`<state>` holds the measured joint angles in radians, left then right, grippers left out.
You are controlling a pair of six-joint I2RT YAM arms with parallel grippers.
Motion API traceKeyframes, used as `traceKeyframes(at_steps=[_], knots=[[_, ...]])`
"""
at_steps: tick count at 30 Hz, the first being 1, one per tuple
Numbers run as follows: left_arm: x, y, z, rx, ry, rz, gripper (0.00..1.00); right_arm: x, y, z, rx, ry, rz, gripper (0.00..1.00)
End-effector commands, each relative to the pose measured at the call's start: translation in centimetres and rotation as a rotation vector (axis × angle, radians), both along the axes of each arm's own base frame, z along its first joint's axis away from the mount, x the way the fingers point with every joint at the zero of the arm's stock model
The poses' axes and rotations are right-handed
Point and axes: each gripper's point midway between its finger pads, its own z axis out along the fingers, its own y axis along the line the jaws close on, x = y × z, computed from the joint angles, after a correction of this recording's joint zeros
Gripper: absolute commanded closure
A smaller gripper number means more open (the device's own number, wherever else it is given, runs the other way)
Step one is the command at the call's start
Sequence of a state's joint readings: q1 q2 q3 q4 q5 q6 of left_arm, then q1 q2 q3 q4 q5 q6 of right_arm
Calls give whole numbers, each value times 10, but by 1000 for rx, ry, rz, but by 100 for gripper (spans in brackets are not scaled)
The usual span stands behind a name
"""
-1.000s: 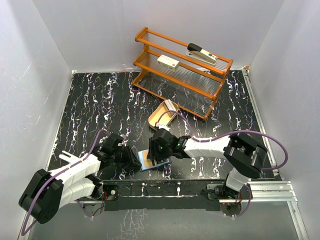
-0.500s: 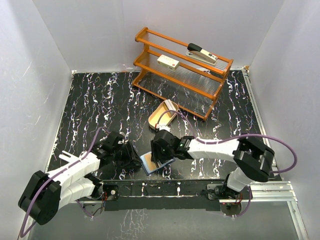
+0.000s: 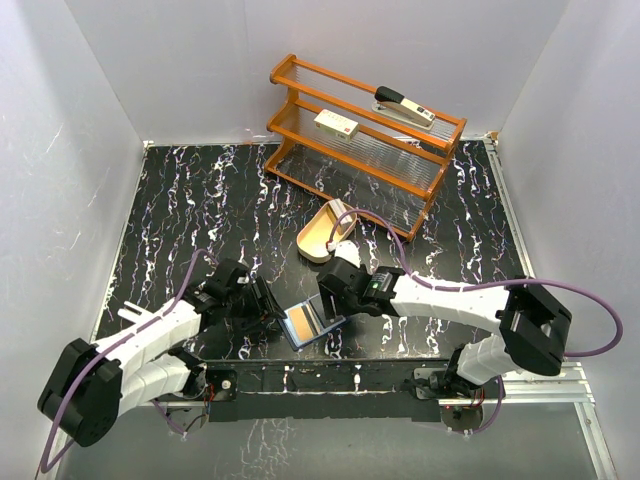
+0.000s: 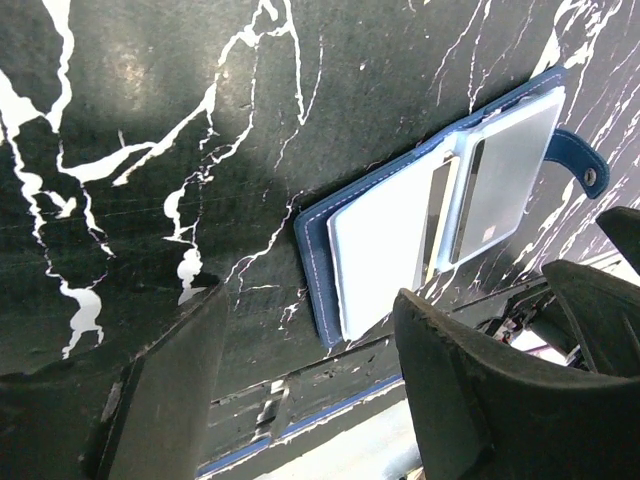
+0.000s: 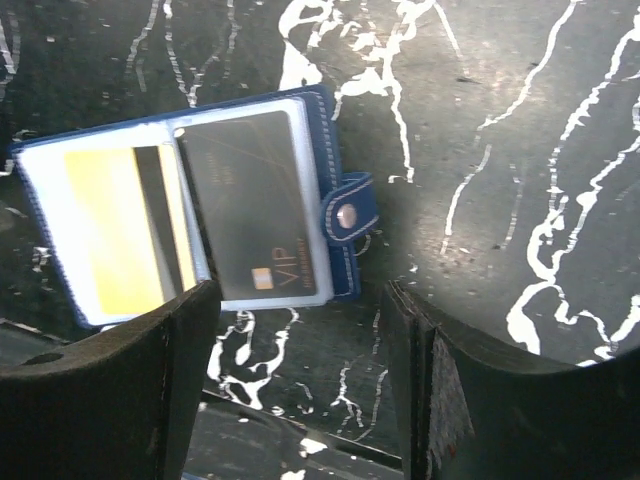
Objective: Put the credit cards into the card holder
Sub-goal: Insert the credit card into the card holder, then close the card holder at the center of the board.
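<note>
Cards (image 5: 250, 210) inside open card holder (image 5: 348, 215)

The letters "VIP" were read on the dark card (image 5: 250, 200) held in the card holder (image 5: 325, 150), at 5 o'clock on the card's face. The smaller line under them was not legible. The red label on the cream box (image 3: 336, 125) was too small to be read.

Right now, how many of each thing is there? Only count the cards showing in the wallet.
Wallet: 1
Cards: 2
Tray: 1
Rack: 1
Box: 1
Stapler: 1
Total: 7
</note>
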<state>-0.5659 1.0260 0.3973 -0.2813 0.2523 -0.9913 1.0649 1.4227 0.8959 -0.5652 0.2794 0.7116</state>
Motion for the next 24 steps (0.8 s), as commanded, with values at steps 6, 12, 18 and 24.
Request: traceKeyframes(at_steps=[6,12,18,24], knots=[[4,-11,-1,-58,1,-1,34,28,-19,3,-95,-102,18,38],[1,-10,-6,-60,20,17,36,40,-13,-9,-71,-89,44,44],[-1,-14,-8,-95,32,30,35,44,-12,-30,-100,-66,66,55],[-2,-23,-3,-176,40,53,35,33,-8,-37,-61,-18,78,85]])
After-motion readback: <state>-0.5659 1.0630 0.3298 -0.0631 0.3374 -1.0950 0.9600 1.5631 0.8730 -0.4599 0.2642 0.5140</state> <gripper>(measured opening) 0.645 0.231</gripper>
